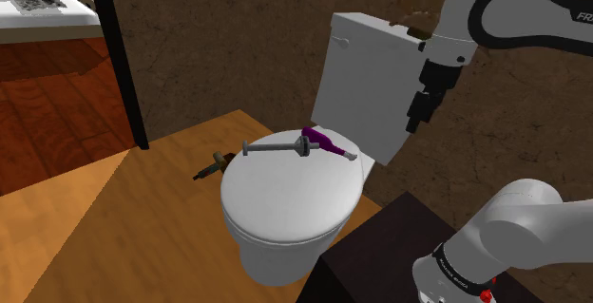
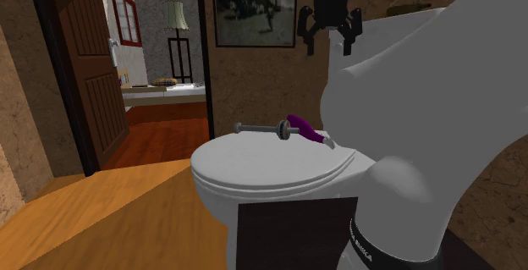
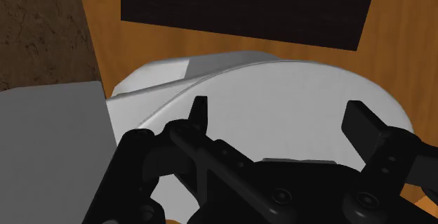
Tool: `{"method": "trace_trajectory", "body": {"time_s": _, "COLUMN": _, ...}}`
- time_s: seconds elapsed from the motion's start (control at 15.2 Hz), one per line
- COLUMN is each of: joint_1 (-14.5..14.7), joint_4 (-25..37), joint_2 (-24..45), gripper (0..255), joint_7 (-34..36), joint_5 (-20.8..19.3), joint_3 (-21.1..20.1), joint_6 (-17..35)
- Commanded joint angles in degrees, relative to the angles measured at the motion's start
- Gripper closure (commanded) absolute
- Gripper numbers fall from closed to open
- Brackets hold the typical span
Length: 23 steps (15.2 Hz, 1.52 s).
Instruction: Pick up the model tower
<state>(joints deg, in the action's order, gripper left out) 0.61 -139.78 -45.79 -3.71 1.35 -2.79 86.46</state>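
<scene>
The model tower (image 1: 275, 147) is a slim grey rod with a disc near one end, lying on its side across the back of the white toilet lid (image 1: 285, 201). It also lies on the lid (image 2: 254, 171) as the tower (image 2: 258, 128) in the second exterior view. A purple object (image 1: 324, 142) touches its end nearest the tank. My gripper (image 1: 419, 111) hangs open well above and to the shoulder view's right of the tower, in front of the tank. In the second exterior view the gripper (image 2: 330, 44) holds nothing. The wrist view has the gripper (image 3: 281, 117) spread over the white lid (image 3: 281, 96).
The white tank (image 1: 366, 83) stands upright behind the lid, close to my hand. A small brown object (image 1: 214, 165) lies on the wooden floor beside the bowl. My dark stand (image 1: 371, 254) sits right next to the toilet. A brown wall and a dark door frame (image 1: 124, 54) lie beyond.
</scene>
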Motion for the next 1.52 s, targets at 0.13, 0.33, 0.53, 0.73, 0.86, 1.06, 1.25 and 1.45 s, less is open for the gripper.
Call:
{"method": "trace_trajectory", "body": {"time_s": 0.13, "joint_1": 0.59, "joint_4": -0.27, "joint_2": 3.51, "gripper": 0, "joint_7": -2.68, "joint_5": -0.99, "joint_3": 0.47, "joint_6": 3.94}}
{"method": "trace_trajectory", "body": {"time_s": 0.33, "joint_1": 1.43, "joint_4": -0.05, "joint_2": 9.19, "gripper": 0, "joint_7": -6.5, "joint_5": -2.31, "joint_3": 1.04, "joint_6": 9.68}}
{"method": "trace_trajectory", "body": {"time_s": 0.53, "joint_1": 2.23, "joint_4": 0.89, "joint_2": 15.24, "gripper": 0, "joint_7": -10.09, "joint_5": -3.49, "joint_3": 1.44, "joint_6": 15.11}}
{"method": "trace_trajectory", "body": {"time_s": 0.73, "joint_1": 2.97, "joint_4": 2.52, "joint_2": 21.53, "gripper": 0, "joint_7": -13.48, "joint_5": -4.53, "joint_3": 1.61, "joint_6": 20.14}}
{"method": "trace_trajectory", "body": {"time_s": 0.86, "joint_1": 3.43, "joint_4": 3.96, "joint_2": 25.8, "gripper": 0, "joint_7": -15.62, "joint_5": -5.18, "joint_3": 1.62, "joint_6": 23.23}}
{"method": "trace_trajectory", "body": {"time_s": 1.06, "joint_1": 4.1, "joint_4": 6.62, "joint_2": 32.24, "gripper": 0, "joint_7": -18.66, "joint_5": -6.15, "joint_3": 1.47, "joint_6": 27.42}}
{"method": "trace_trajectory", "body": {"time_s": 1.25, "joint_1": 4.72, "joint_4": 9.83, "joint_2": 38.66, "gripper": 0, "joint_7": -21.48, "joint_5": -7.14, "joint_3": 1.12, "joint_6": 31.07}}
{"method": "trace_trajectory", "body": {"time_s": 1.45, "joint_1": 5.3, "joint_4": 13.54, "joint_2": 45.02, "gripper": 0, "joint_7": -24.08, "joint_5": -8.23, "joint_3": 0.59, "joint_6": 34.14}}
